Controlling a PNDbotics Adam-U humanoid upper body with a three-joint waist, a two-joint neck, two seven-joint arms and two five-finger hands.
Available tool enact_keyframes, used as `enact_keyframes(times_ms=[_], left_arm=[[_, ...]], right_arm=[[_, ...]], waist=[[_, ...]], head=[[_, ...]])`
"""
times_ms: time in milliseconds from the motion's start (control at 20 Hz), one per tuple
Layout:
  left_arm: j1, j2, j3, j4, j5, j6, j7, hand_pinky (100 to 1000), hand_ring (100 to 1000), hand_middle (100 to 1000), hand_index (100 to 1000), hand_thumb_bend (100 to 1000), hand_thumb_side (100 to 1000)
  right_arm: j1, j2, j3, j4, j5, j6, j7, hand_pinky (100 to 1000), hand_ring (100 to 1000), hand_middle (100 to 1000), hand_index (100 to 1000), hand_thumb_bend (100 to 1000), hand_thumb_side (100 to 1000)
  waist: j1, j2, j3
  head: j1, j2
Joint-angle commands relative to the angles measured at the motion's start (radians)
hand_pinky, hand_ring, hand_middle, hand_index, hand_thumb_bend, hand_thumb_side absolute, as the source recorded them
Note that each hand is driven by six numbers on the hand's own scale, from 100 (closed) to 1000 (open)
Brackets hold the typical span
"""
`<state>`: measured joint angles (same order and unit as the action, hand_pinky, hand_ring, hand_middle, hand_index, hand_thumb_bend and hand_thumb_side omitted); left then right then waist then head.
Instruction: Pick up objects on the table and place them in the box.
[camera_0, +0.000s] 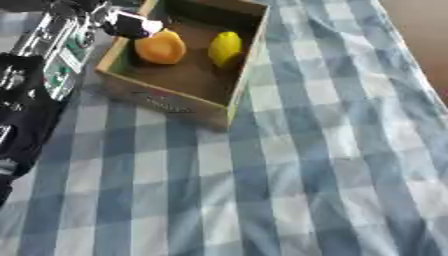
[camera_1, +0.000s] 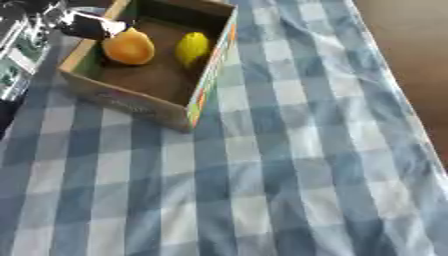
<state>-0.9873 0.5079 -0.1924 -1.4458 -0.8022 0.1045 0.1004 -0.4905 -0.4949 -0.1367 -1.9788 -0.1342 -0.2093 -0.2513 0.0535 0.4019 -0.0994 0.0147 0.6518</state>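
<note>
An open cardboard box (camera_0: 163, 98) stands at the far left of the table. On its floor lie an orange fruit (camera_0: 160, 47) by the left wall and a yellow lemon (camera_0: 225, 47) to its right. My left hand (camera_0: 131, 25) hangs over the box's left rim, just above the orange. Its dark fingers are stretched out toward the fruit and hold nothing. My right hand shows in neither view.
My left arm (camera_0: 48, 65), silver and black, runs down the left edge beside the box. A blue and white checked cloth (camera_0: 289, 175) covers the table. The table's right edge meets brown floor (camera_0: 424, 30) at the upper right.
</note>
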Motion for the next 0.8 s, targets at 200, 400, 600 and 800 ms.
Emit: enact_keyframes(times_ms=[200,400,600,800], left_arm=[[0.179,0.114,0.126,-0.516,0.422,0.091,0.165,783,743,733,882,217,306],[0.296,0.147,0.211,-0.552,0.581,-0.074,0.375,772,733,713,864,264,241],[0.456,0.16,0.275,-0.554,0.628,-0.241,0.521,768,734,714,857,259,220],[0.604,0.113,0.311,-0.554,0.61,-0.33,0.61,761,725,707,852,247,247]], right_arm=[[0.017,-0.046,-0.031,-0.021,0.019,-0.013,-0.033,740,858,701,726,100,644],[0.036,-0.052,-0.043,-0.021,0.032,-0.015,-0.052,741,857,702,727,100,645],[0.049,-0.057,-0.052,-0.021,0.043,-0.017,-0.068,742,855,703,728,100,645],[0.052,-0.058,-0.054,-0.021,0.048,-0.02,-0.076,744,854,704,730,100,645]], waist=[[-0.019,-0.054,0.054],[-0.026,-0.071,0.093],[-0.035,-0.085,0.129],[-0.046,-0.1,0.156]], head=[[-0.079,0.028],[-0.11,0.034],[-0.12,0.039],[-0.124,0.048]])
